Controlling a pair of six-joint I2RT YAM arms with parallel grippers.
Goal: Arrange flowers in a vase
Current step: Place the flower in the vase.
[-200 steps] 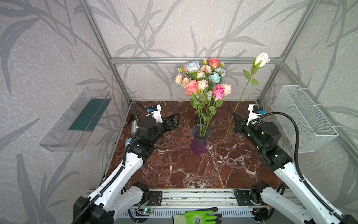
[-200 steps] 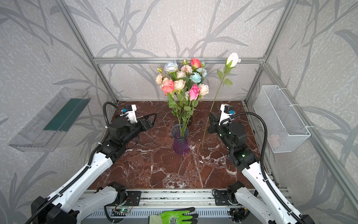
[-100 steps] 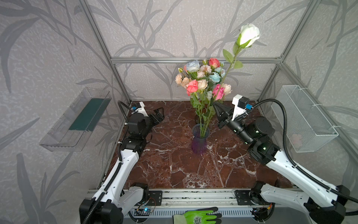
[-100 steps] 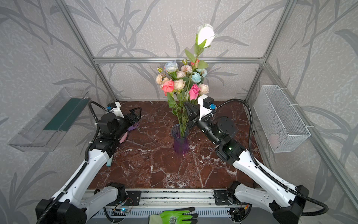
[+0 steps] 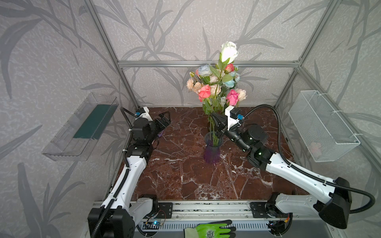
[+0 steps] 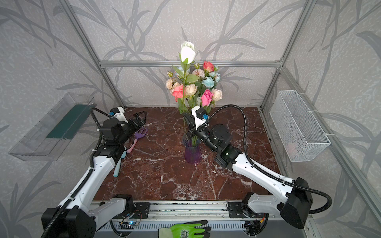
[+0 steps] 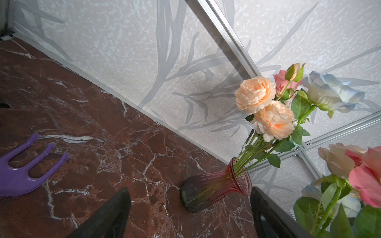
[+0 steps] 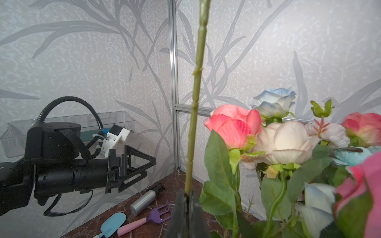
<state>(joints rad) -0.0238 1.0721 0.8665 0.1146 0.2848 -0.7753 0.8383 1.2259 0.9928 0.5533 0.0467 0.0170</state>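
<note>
Swung in from the bench's right edge, the right gripper (image 5: 214, 117) now holds the white rose (image 5: 228, 50) above the vase (image 5: 212, 148) mid-bench in both top views. Left wrist view: the left gripper (image 7: 189, 193) is spread wide and empty, facing the vase and flowers (image 7: 268, 111). Right wrist view: fingers (image 8: 180, 208) pressed together on the rose's stem (image 8: 195, 82).

On the red-brown marble tabletop (image 5: 181, 164), near its left edge, lie a purple plastic garden fork (image 8: 158, 214) with a pink handle, a light blue trowel (image 8: 113, 221) just beside it, and a silver metal cylinder (image 8: 143, 202). A clear plastic tray (image 5: 68, 144) holding a dark green slab (image 5: 95, 121) hangs at the left side — a white wire-mesh basket (image 5: 321, 125) at the right. A green-and-black work glove (image 5: 212, 229) lies out front.
</note>
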